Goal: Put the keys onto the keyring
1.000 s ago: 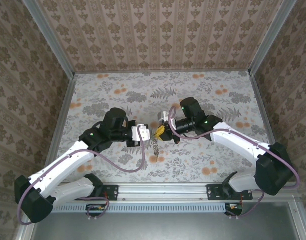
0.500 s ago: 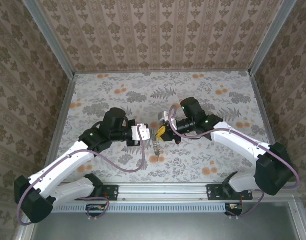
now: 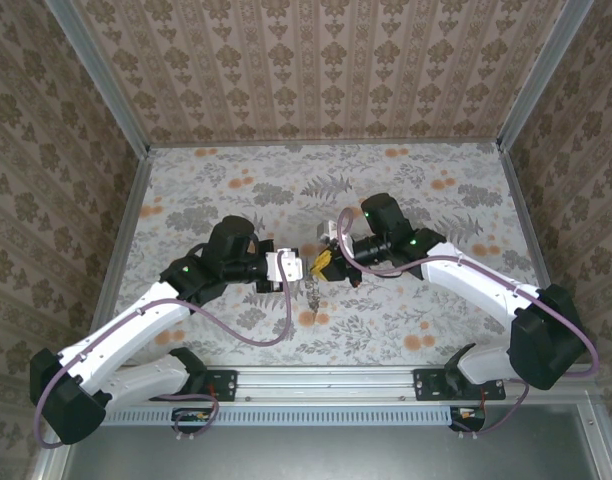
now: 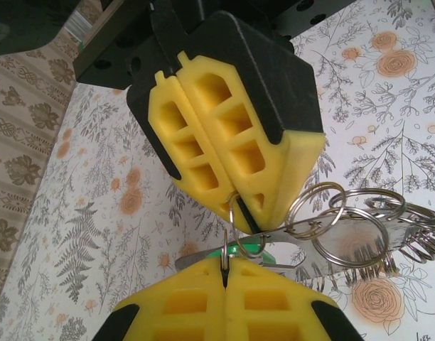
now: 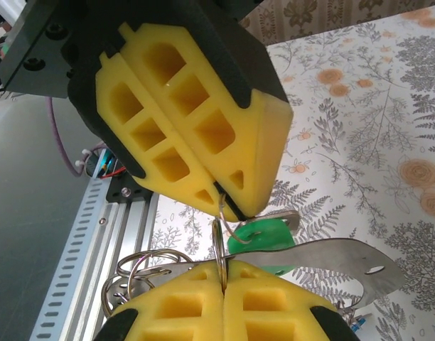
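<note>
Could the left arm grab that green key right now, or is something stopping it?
Probably not yet. The green key sits right at the left end effector, near enough, but it is shut on a thin wire ring and would have to let go first.

Yellow pads (image 4: 224, 135) backed in black; a thin grey-brown keyring (image 4: 230, 220); silver rings (image 4: 345, 238); a key (image 5: 264, 238) with a green head. White bench (image 3: 436, 200) printed with grey ferns and orange roses. Brown damask walls (image 3: 326, 70). Purple cables (image 3: 276, 335), white-and-black arms (image 3: 136, 325).
</note>
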